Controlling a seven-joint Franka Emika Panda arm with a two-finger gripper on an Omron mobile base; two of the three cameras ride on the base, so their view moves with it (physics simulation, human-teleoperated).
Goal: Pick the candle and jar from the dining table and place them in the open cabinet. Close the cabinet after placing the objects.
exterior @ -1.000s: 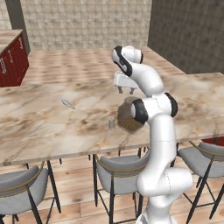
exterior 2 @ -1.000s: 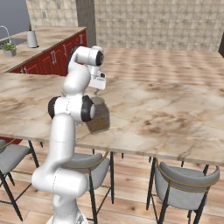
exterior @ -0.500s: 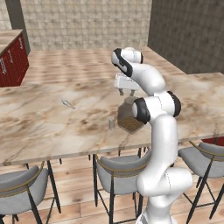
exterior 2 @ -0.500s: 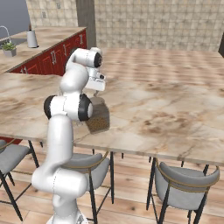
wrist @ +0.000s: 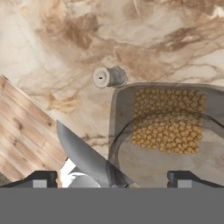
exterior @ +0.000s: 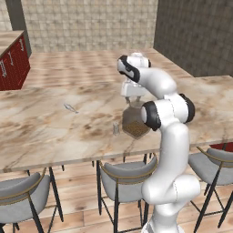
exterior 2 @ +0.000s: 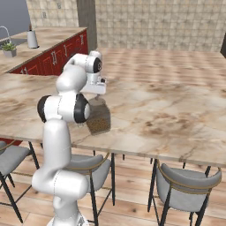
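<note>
You are looking at a long dining table [exterior: 54, 132] with a beige, brown-veined marble top and thin black legs, standing on a wooden plank floor in a kitchen with tiled stone walls. Grey cushioned chairs [exterior: 125, 175] are tucked under its near edge. Away to the side runs a marble counter over red drawers [exterior 2: 57, 55], with a small potted plant [exterior 2: 9, 47] and a pale bottle [exterior 2: 32, 39] on it. A thin silvery utensil [exterior: 70, 108] lies flat on the table, well apart from the other things.

The large squat clear glass jar [exterior: 133, 122] with tan grainy contents stands near the table's front edge. The tiny upright pale-grey cylinder candle [exterior: 116, 129] stands just beside it, on the side towards the utensil, not touching it.

Compared with a second ago, your arm's elbow has swung a little, while the jar, candle and utensil lie where they were.

Your gripper [exterior: 132, 97] hangs directly above the jar, pointing down. In the hand view the gripper [wrist: 111, 178] has its two dark finger tips [wrist: 40, 178] spread as wide as they go, one to the left of the jar [wrist: 168, 131] below, the other over it. They grasp nothing, and I cannot tell whether they touch the glass. The candle [wrist: 107, 77] shows there end-on, next to the jar's wall.
</note>
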